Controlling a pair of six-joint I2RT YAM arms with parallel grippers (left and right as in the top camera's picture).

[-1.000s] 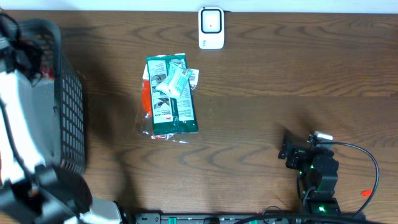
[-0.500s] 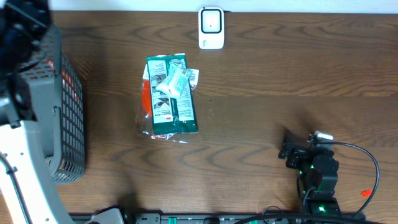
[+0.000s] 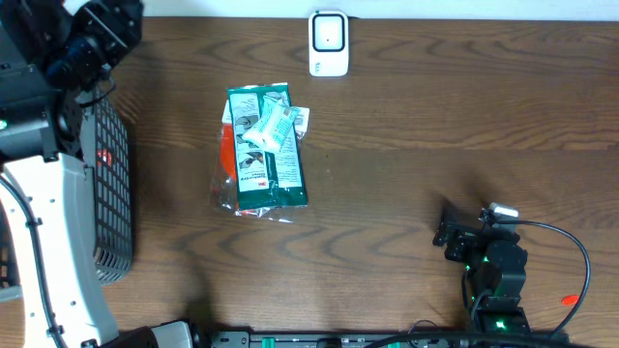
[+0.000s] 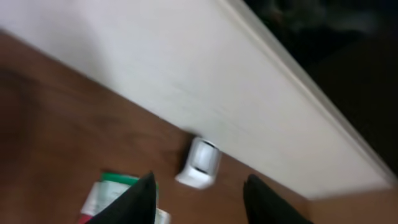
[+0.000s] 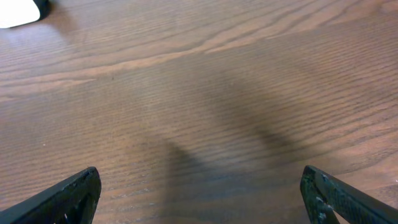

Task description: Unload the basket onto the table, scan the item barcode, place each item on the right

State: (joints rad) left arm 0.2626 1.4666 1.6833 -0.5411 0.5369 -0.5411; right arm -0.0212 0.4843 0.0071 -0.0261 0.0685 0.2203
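The items lie in a pile mid-table: a green package (image 3: 276, 164) with a white tube (image 3: 271, 128) on top and an orange piece (image 3: 224, 150) under its left edge. The white barcode scanner (image 3: 328, 43) stands at the back edge. My left gripper (image 3: 108, 21) hangs high over the back left corner, apart from the pile. In the left wrist view the left gripper (image 4: 200, 180) is open and empty, with the scanner (image 4: 199, 163) and the green package (image 4: 106, 193) far below, blurred. My right gripper (image 3: 447, 235) rests at the front right, and in the right wrist view this gripper (image 5: 202, 180) is open over bare wood.
A black mesh basket (image 3: 111, 193) stands at the left edge, partly under my left arm. A white wall (image 4: 155, 74) runs along the table's back edge. The right arm's cable (image 3: 571, 251) loops at the front right. A white corner of the scanner (image 5: 18, 12) shows top left in the right wrist view.
My left arm has swung from over the basket to the back left corner, and its jaws have parted. The pile, scanner and right arm have not moved.
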